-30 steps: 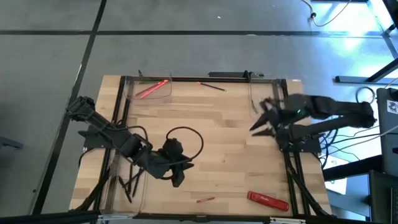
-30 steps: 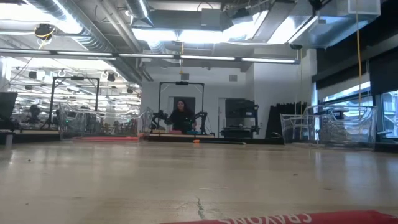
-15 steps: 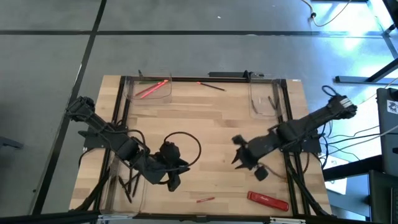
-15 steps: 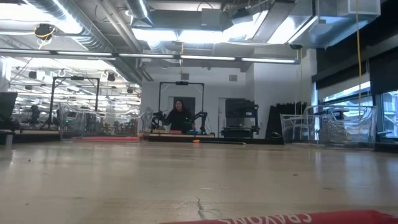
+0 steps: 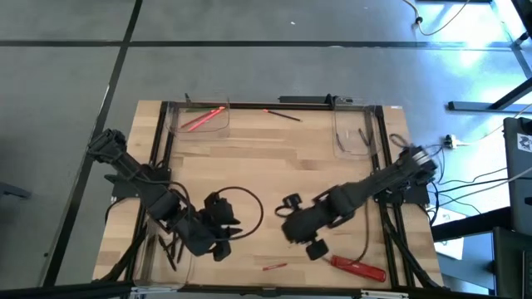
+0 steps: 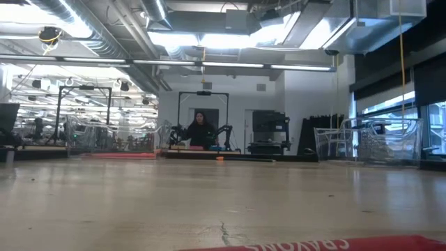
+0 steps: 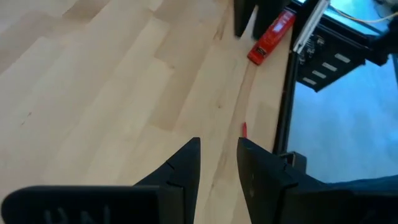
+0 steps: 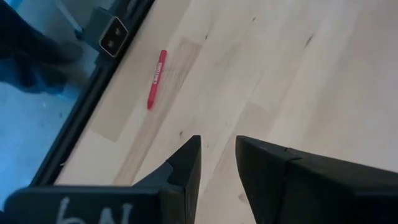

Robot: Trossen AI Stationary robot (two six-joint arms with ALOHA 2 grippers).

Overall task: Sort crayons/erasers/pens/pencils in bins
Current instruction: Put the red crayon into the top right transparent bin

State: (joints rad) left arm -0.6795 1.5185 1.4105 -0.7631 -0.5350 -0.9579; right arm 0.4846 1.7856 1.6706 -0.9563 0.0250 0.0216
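A red crayon [image 5: 274, 267] lies flat on the wooden table near its front edge and also shows in the right wrist view as the crayon [image 8: 156, 78]. My right gripper [image 5: 288, 232] hovers open above the table's middle, just behind and to the right of that crayon, with nothing between its fingers [image 8: 186, 163]. My left gripper [image 5: 221, 247] hovers open at the near left, beside the near-left bin [image 5: 170, 249] that holds dark pencils. The far-left bin [image 5: 204, 119] holds red crayons. The far-right bin [image 5: 353, 137] holds two dark sticks.
A flat red crayon box [image 5: 359, 267] lies near the front edge on the right and fills the low view's bottom as the box [image 6: 300, 244]. A loose dark pencil [image 5: 281, 114] lies by the far edge. A black frame [image 5: 162, 166] borders the table. A person stands far behind.
My right gripper has swung from the far right, beside the far-right bin, toward the table's middle and near edge, sinking and tipping further downward. My left gripper has drifted a little toward the table's left edge. No object has moved.
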